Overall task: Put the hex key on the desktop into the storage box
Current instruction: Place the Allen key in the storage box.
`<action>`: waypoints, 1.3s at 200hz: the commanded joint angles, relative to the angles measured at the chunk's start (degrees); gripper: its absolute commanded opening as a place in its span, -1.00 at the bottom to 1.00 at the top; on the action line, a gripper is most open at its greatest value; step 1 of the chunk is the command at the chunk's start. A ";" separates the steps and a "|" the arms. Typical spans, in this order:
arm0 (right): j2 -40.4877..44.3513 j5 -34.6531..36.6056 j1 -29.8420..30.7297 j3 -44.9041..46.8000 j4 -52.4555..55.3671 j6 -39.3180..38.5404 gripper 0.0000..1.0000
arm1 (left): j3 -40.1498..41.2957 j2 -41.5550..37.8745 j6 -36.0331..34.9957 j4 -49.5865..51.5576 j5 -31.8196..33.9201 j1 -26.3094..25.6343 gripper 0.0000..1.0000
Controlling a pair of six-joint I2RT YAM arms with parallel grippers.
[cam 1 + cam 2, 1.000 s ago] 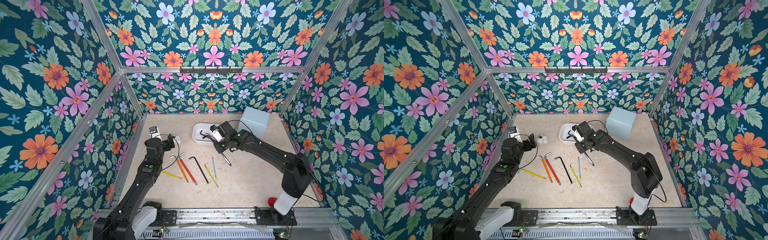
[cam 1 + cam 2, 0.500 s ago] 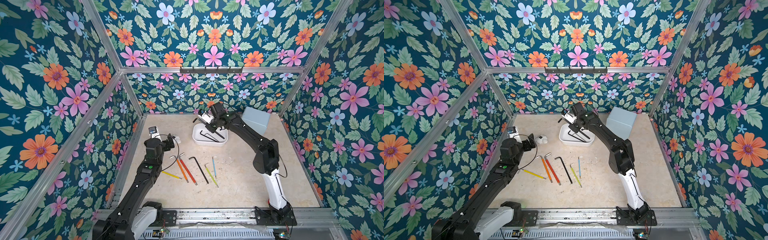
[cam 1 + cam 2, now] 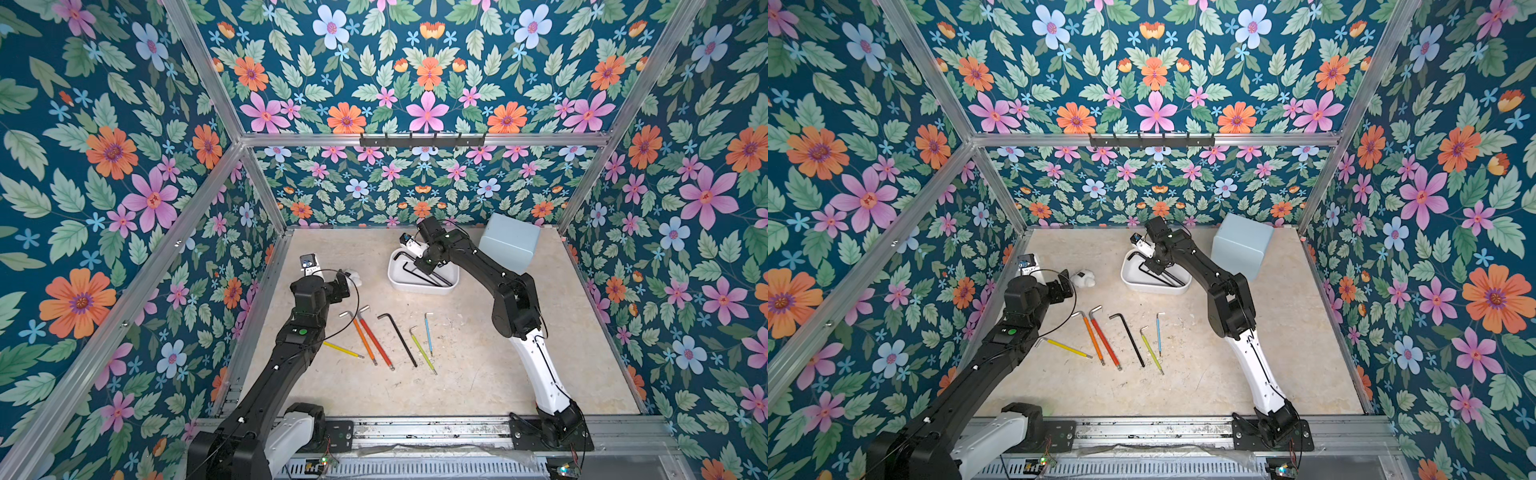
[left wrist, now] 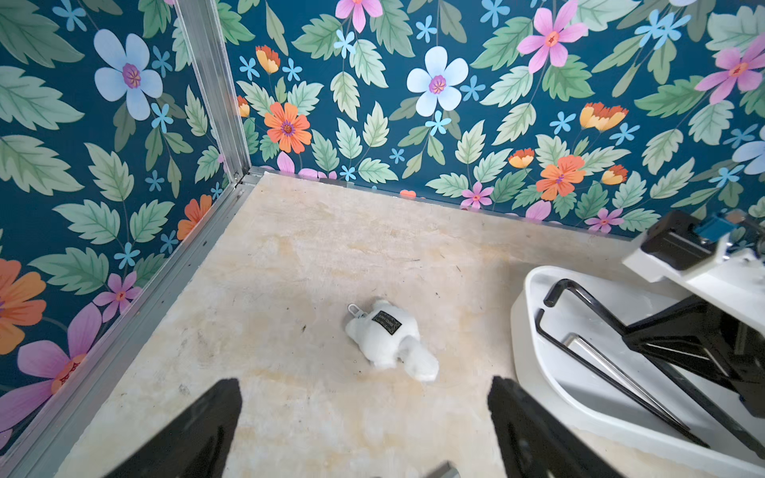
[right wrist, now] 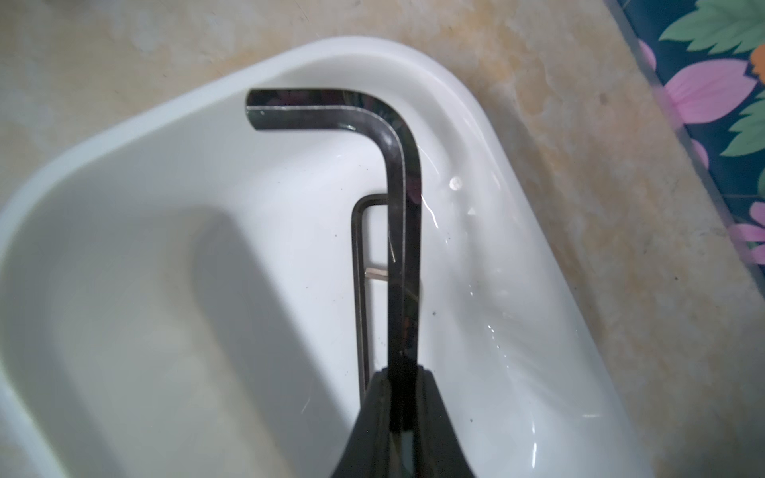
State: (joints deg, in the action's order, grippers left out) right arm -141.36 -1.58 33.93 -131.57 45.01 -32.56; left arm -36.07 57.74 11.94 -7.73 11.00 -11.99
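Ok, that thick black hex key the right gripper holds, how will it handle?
Probably rigid: the hex key looks like solid dark metal, straight past the right gripper. Likely heavy for its size and slick, given its glossy faces, so it might pivot in the pinch. Its flat sides and bend should keep it from rolling.

Our left arm (image 3: pixel 291 357) leans forward from its base, wrist bent level, and our left end effector (image 4: pixel 364 414) hangs with its fingers (image 4: pixel 194 430) spread wide apart. Our right arm (image 3: pixel 505 276) stands up to a high elbow, then stretches toward the far wall, wrist angled down. Our right end effector (image 5: pixel 402 374) is pinched tight on a black hex key (image 5: pixel 399 174).
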 commanded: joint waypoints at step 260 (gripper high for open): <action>30.02 7.53 3.49 30.30 -13.82 27.62 0.03 | 0.30 -0.30 0.71 -1.69 -1.68 0.04 0.99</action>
State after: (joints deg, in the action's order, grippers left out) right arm -115.42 1.50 36.16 -105.75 32.42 -12.67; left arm -35.92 57.71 12.05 -8.12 9.85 -11.99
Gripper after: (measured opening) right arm 0.519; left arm 0.994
